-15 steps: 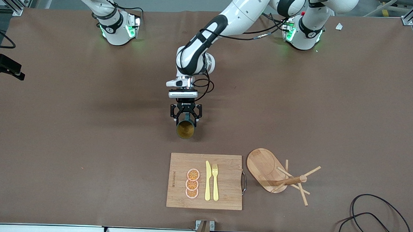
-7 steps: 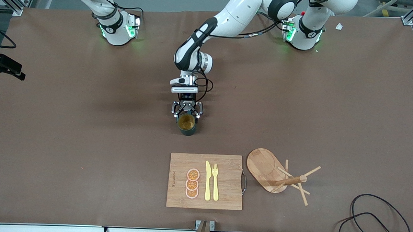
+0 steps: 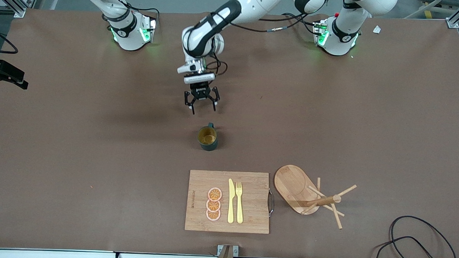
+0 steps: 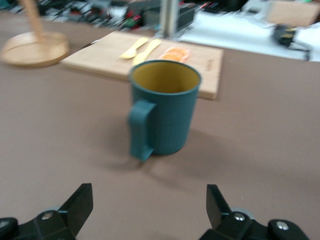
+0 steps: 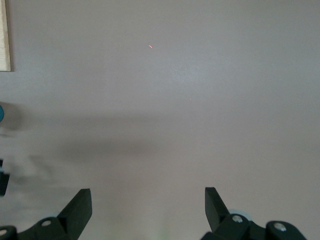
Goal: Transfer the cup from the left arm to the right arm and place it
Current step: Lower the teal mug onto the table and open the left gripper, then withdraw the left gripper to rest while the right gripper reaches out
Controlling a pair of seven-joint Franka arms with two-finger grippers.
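**Cup stands alone on the bench, left claw spread and apart from it**

Cup [image 3: 207, 138] sits upright on the brown bench [image 3: 80, 146], near the middle of its length, with its yellowish-gold inside facing up. Its small handle [image 3: 211, 125] points toward the robots' bases, which in the left wrist view puts the handle [image 4: 142, 129] on the side facing that camera. Nothing touches the cup [image 4: 163, 107]; bare bench surrounds it.

The left claw [image 3: 201, 106] hangs over the bench on the base side of the cup, a clear gap between its fingertips and the handle. Its two fingers are spread wide and grip nothing. In the left wrist view the dark fingertips [image 4: 79, 201] frame the lower edge, with the cup centred between them but well clear of both.

The right claw [image 5: 148, 205] shows at the left edge of the front view and in its own wrist view, over bare bench, its fingers likewise spread wide and holding nothing. The right arm waits near its base [image 3: 129, 32].

Nearer the front camera than the cup lies a wooden cutting board [image 3: 196, 215]. On it rest three orange slices [image 3: 214, 204] in a row, and beside them a yellow knife [image 3: 231, 201] and a yellow fork [image 3: 239, 202] lying side by side. Just beside the board, toward the left arm's end of the bench, stands a wooden mug tree [image 3: 318, 201] on an oval base [image 3: 290, 182]. Black cables [image 3: 420, 235] curl at the corner nearest the front camera at that same end.
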